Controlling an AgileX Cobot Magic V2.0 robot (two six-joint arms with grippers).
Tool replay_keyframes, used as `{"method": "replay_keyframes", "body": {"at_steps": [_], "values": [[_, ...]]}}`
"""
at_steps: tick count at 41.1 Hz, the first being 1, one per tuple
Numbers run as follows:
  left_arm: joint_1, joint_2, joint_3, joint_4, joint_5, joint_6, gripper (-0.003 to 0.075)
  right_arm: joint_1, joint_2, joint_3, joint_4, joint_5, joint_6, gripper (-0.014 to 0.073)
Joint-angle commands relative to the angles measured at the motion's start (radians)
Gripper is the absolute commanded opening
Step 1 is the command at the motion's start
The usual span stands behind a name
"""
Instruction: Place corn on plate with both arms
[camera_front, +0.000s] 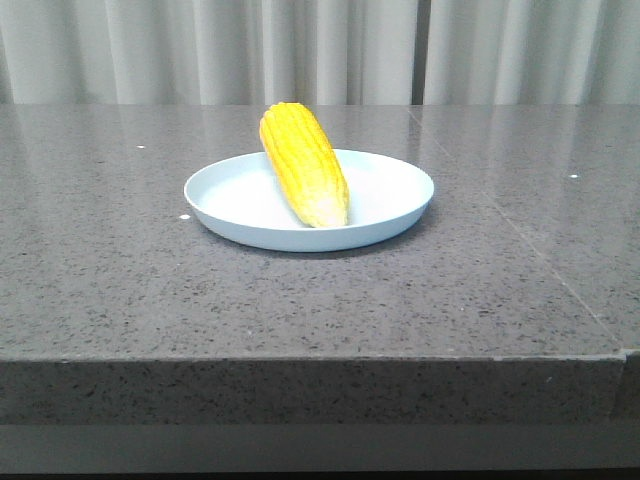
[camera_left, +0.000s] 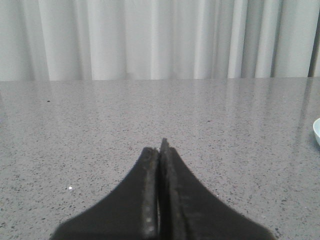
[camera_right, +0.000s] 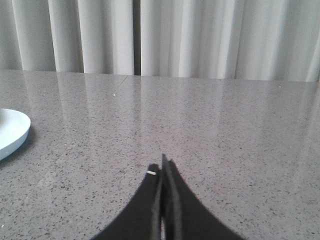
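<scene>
The yellow corn (camera_front: 304, 165) lies in the pale blue-white plate (camera_front: 390, 215) at the middle of the grey stone table, its paler end toward the front, its other end over the far rim. No gripper shows in the front view. My left gripper (camera_left: 159, 149) is shut and empty, high over bare table; a sliver of the plate (camera_left: 317, 131) shows at that view's edge. My right gripper (camera_right: 162, 167) is shut and empty, also over bare table, with part of the plate (camera_right: 10, 131) off to the side.
The grey speckled stone table (camera_front: 150, 280) has its front edge near the camera and a seam (camera_front: 540, 260) running back on the right. White curtains (camera_front: 320, 50) hang behind the table's far edge.
</scene>
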Motion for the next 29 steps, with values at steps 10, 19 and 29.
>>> {"method": "replay_keyframes", "body": {"at_steps": [10, 19, 29], "values": [[0.001, -0.015, 0.021, -0.009, -0.081, 0.001, -0.002, 0.002, -0.017, -0.021, 0.011, -0.113, 0.067, -0.0069], [0.001, -0.015, 0.021, -0.009, -0.081, 0.001, -0.002, 0.001, -0.017, -0.021, -0.031, -0.121, 0.086, -0.0069], [0.001, -0.015, 0.021, -0.009, -0.081, 0.001, -0.002, 0.001, -0.017, -0.021, -0.031, -0.125, 0.085, -0.0069]]}}
